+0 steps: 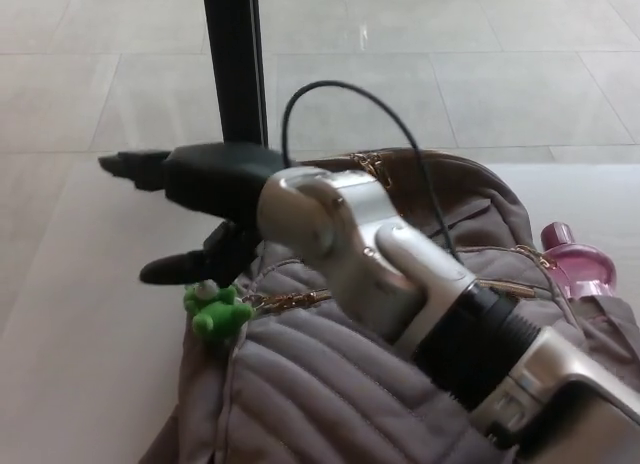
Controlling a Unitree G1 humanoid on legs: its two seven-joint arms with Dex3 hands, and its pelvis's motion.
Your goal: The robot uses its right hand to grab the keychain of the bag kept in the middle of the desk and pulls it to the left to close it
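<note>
Here, the right hand point(215, 184) hovers open over the backpack's point(330, 384) left end
Its fingers point(130, 166) are spread, gripping nothing; the green keychain point(215, 312) dangles at the backpack's left edge, just below the lower finger

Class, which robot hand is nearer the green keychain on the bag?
Right. The right robot hand is just above the green keychain, fingers apart; the left robot hand is not in view.

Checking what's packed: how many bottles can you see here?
1. The pink bottle sticks out at the right side of the bag, near the picture's right edge; more could be hidden inside the bag or behind the robot arm.
</note>
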